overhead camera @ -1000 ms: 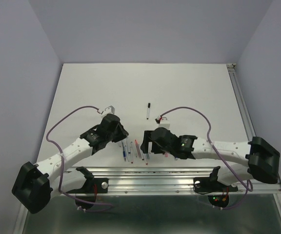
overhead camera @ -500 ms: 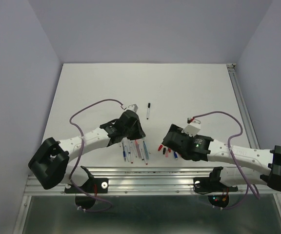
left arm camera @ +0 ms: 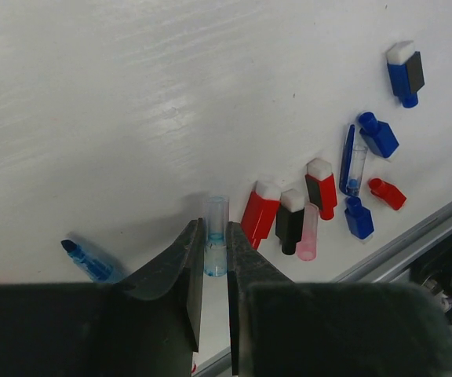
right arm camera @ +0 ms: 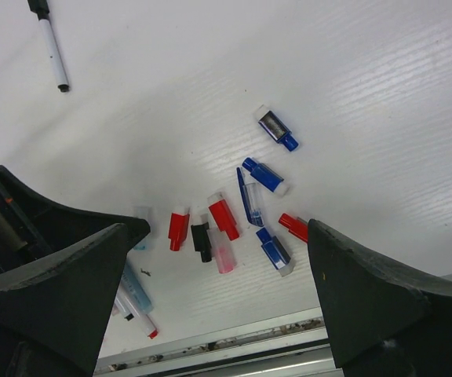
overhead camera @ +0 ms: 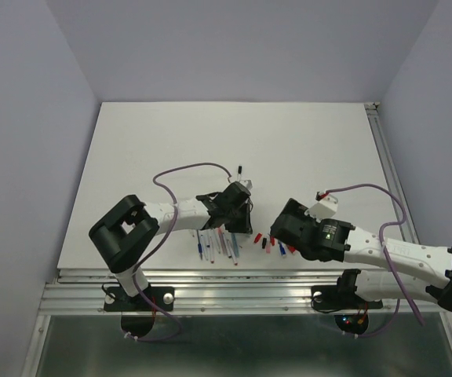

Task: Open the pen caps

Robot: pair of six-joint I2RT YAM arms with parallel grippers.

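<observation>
Furthest left in the top view, a row of uncapped pen barrels (overhead camera: 215, 244) lies on the tabltop's near strip, side by side and close together. Just behind them your left end effector (left arm camera: 215, 229) is clenched on a short translucent light-blue cap (left arm camera: 216, 209); its fingers press that cap from both sides, low over the tabletop (left arm camera: 132, 94).

To the right of that, the loose pen caps (overhead camera: 275, 245) lie scattered flat on the tabletop, near its front edge. From the left wrist you see a red cap (left arm camera: 259, 214), a black cap (left arm camera: 290, 224) and a pink cap (left arm camera: 308, 232) touching one another in a row. Several blue caps (left arm camera: 378, 135) and more red ones lie spread out beyond them.

Your right end effector (right arm camera: 222, 228) is released, its fingers spread wide, and it hangs above that cluster without touching any cap. Well behind everything, a white pen (right arm camera: 52, 47) with a black cap on it lies alone.
</observation>
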